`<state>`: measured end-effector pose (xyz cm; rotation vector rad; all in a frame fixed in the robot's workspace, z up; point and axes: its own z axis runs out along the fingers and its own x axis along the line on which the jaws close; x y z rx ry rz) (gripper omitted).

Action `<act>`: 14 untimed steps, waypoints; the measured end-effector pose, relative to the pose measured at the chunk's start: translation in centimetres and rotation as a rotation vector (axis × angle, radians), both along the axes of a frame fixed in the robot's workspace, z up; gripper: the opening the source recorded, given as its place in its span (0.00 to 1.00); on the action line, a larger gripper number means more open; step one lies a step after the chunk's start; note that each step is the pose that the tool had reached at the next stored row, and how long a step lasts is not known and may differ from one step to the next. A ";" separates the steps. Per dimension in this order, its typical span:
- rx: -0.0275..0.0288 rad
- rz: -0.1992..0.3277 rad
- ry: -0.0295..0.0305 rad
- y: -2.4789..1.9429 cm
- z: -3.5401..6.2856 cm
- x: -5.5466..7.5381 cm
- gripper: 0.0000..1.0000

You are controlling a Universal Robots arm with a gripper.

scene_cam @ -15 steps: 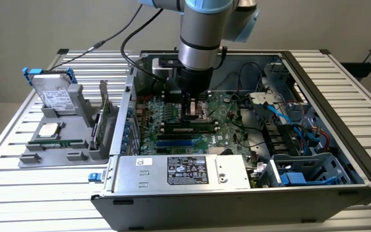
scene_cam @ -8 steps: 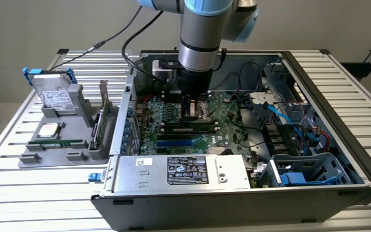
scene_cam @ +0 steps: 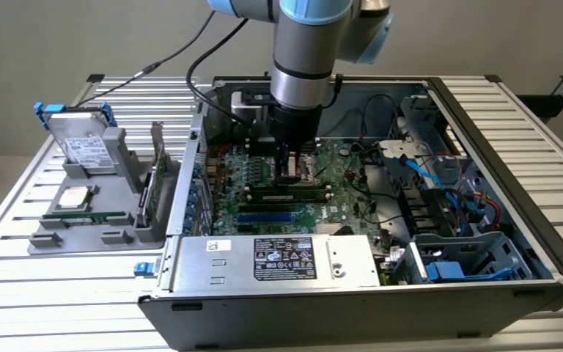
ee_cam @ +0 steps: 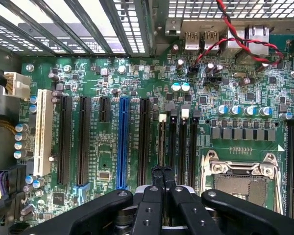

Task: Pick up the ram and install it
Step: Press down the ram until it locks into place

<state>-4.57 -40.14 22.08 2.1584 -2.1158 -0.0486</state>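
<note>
End effector [ee_cam: 162, 172] pressed together, holding nothing, tips down on the ram [scene_cam: 286, 195], which sits in a motherboard [ee_cam: 112, 83] slot inside the open PC case [scene_cam: 360, 308].

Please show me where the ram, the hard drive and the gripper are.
ram [scene_cam: 286, 196]: exterior view, middle of its top edge.
hard drive [scene_cam: 84, 144]: exterior view, silver face.
gripper [ee_cam: 162, 171]: wrist view, between the fingertips.

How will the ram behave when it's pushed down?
The ram is a thin, narrow board, so it is probably stiff yet light. Standing on edge, it may tilt if pressed off-centre. Its small chips look fragile, so hard or uneven pushing could damage it.
</note>
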 end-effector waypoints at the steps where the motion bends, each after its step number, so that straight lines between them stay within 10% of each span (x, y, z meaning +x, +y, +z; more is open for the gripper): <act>1: 0.0003 0.000 -0.0003 0.01 -0.03 0.0 0.10; 14: -0.0027 0.000 -0.0004 0.08 2.06 0.0 0.10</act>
